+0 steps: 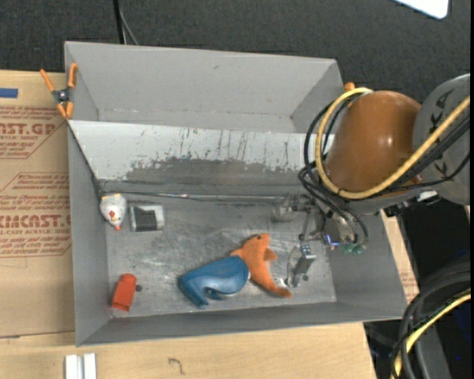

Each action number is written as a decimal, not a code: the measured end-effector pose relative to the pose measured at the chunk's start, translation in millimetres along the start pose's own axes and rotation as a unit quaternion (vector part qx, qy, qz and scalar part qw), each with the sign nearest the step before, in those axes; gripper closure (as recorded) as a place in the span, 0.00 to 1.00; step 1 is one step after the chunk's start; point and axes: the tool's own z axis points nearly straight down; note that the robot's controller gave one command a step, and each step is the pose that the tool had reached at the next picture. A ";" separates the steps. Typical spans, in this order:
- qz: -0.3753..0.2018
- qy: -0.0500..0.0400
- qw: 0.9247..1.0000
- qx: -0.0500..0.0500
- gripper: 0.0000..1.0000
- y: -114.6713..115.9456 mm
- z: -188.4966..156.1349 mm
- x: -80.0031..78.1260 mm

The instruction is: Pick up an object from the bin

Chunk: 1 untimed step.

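Note:
My gripper (pixel 299 268) hangs low at the right of the bin floor, its metal fingers pointing down just right of an orange fish-shaped toy (pixel 261 264). The fingers stand a little apart with nothing visible between them. A blue whale-like toy (pixel 214 280) lies against the orange toy's left side, near the front wall.
A small red-orange block (pixel 124 291) lies in the front left corner. A white figure with a red spot (pixel 113 210) and a dark square thing in a silver frame (pixel 144 218) sit at the left by the back wall. The arm's orange cover and cables overhang the right rim.

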 end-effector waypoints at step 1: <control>0.000 0.000 1.000 0.000 0.00 0.0 0.0 0.0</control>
